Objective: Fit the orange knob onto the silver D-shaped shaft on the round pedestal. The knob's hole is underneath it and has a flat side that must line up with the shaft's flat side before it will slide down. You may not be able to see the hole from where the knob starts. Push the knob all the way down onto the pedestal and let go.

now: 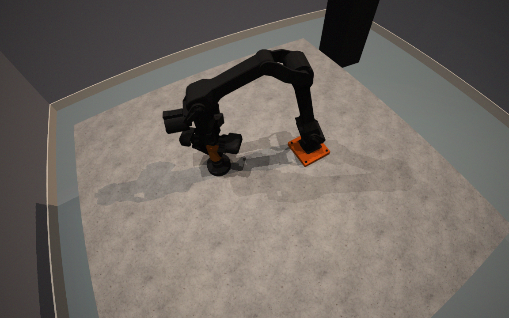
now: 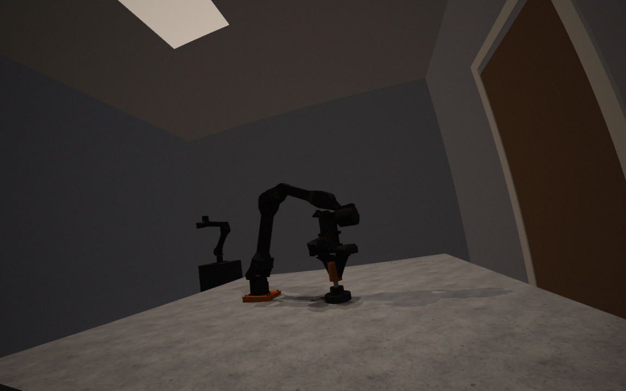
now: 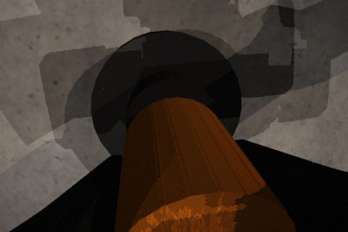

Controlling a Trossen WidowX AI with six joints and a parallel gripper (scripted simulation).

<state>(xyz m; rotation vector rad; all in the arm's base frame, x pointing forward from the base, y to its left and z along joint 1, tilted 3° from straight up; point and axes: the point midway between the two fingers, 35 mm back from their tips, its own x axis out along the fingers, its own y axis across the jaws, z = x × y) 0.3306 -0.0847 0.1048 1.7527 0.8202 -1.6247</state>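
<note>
exterior view, from where i stand: the gripper (image 2: 333,270) points down and is clenched about half wide on the orange knob (image 2: 331,270), which hangs tilted above the round pedestal (image 2: 337,295) on the table (image 2: 402,330). a short piece of the silver shaft (image 2: 337,282) shows between knob and pedestal. in the wrist view the orange knob (image 3: 193,179) fills the foreground with the dark pedestal (image 3: 112,92) right behind its far end. the arm stands on an orange base plate (image 1: 321,155).

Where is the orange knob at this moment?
The orange knob is held in the claw directly above the round pedestal, left of the arm's orange base plate in the top view.
</note>
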